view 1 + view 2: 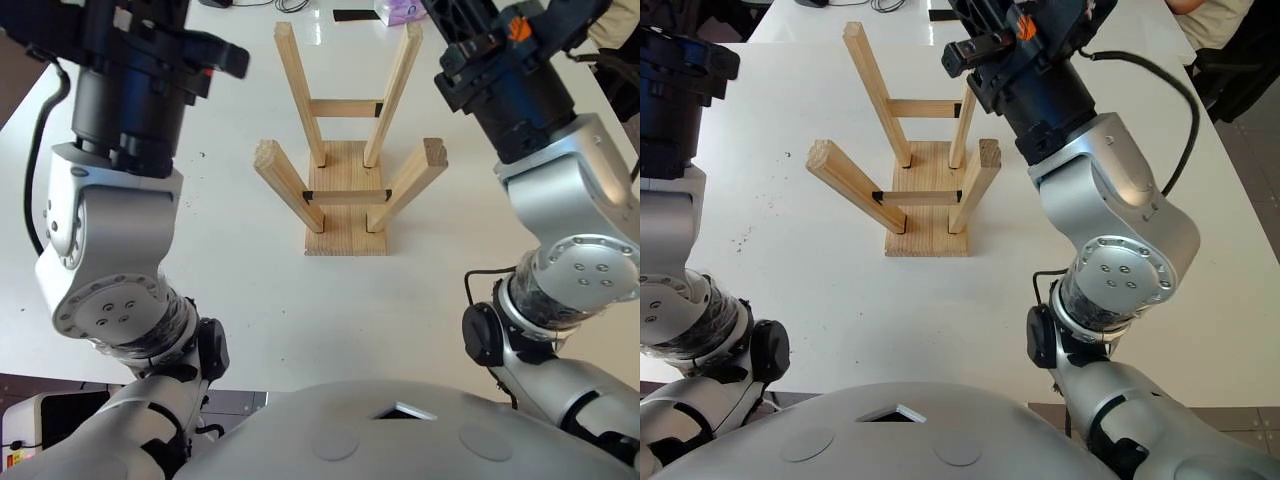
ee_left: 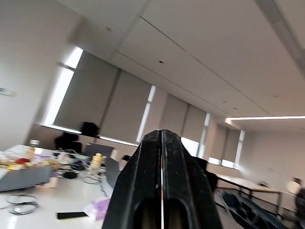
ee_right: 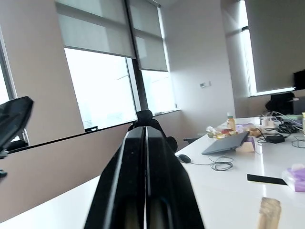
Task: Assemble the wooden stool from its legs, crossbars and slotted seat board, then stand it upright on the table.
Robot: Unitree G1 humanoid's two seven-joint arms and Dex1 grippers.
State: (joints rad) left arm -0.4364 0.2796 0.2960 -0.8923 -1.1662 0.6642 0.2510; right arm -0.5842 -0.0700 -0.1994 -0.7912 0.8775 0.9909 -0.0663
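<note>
Stool (image 1: 345,190) stood inverted mid-tabletop (image 1: 230,280): the slotted seat board (image 1: 345,238) lay flat on the surface and the four legs pointed up, splaying outward, each pair joined by a crossbar (image 1: 345,107). The board's long axis ran away from the robot, while each leg's ran near upright, tilted. The stool sat between the two arms and below both sets of jaws, which were held high and aimed out at the room, not down at the wood. The left jaws were pressed together on nothing, and so were the right jaws. The right arm (image 1: 560,180) looked nearer, its wrist close by the far right leg (image 1: 398,80); the left arm (image 1: 120,200) stood apart from the far left leg (image 1: 298,90). Assembly looked finished to me, with only turning it over left, so the jaws would have to tip down and open.
</note>
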